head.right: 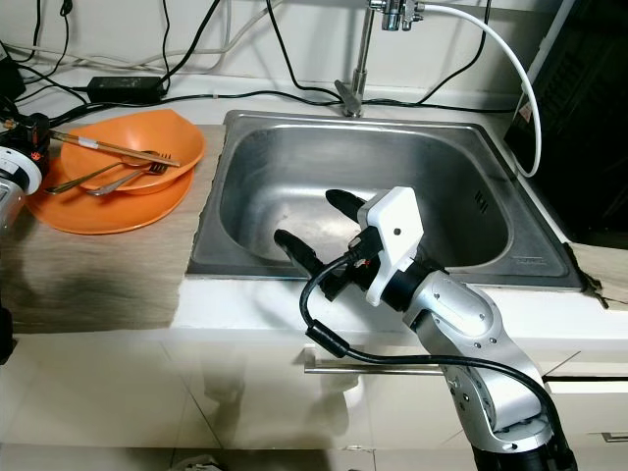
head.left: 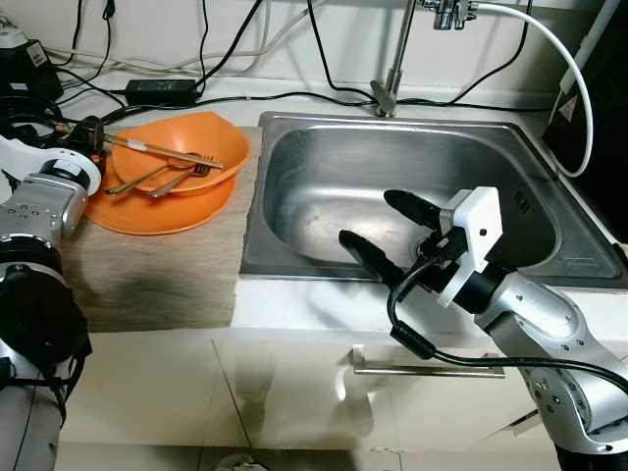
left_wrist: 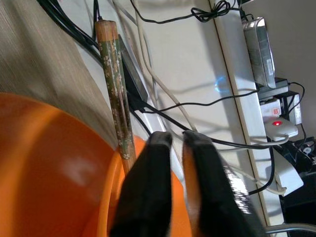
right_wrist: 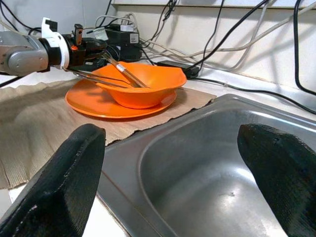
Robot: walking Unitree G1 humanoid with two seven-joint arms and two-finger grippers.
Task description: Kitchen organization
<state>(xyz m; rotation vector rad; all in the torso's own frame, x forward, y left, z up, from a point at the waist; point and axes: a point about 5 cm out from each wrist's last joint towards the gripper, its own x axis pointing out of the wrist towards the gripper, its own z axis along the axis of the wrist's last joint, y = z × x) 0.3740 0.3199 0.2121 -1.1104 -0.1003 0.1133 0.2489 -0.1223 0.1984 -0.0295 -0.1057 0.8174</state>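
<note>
Black cables (head.left: pixel 294 98) and power adapter (head.left: pixel 160 88) behind sink.

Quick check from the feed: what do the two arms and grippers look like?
Both arms are rounded silver shells with black joints. The right gripper has two long matte black fingers on a white block, with a black cable looping beneath the wrist. The left gripper has a white collar, black fingers and an orange spot.
</note>
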